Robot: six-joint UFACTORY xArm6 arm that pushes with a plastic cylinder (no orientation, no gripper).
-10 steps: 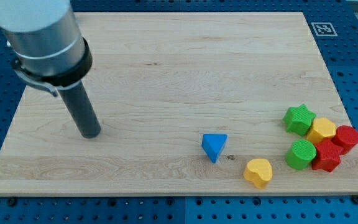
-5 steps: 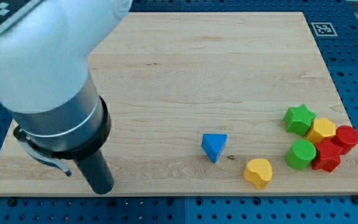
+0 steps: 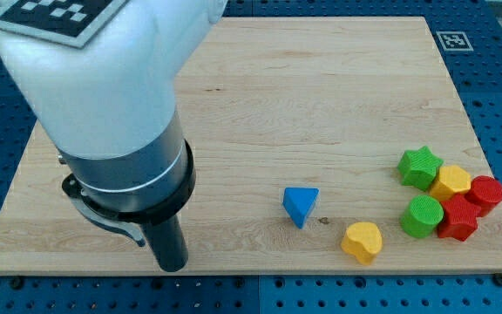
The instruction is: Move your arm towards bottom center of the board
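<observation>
Well left of blue triangle [image 3: 300,206]: my tip [image 3: 172,265]

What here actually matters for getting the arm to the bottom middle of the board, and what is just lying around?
Part of the job:
my tip, near the bottom edge, left of every block
the board

Just lying about:
blue triangle
yellow heart
green star
yellow block
green cylinder
red star
red cylinder

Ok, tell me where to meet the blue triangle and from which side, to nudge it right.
No grasp is possible with a rod. Judged from its pose, press my tip against the blue triangle on its flat left face, coming from the view's left. The tip sits well left of it, with bare board between.
</observation>
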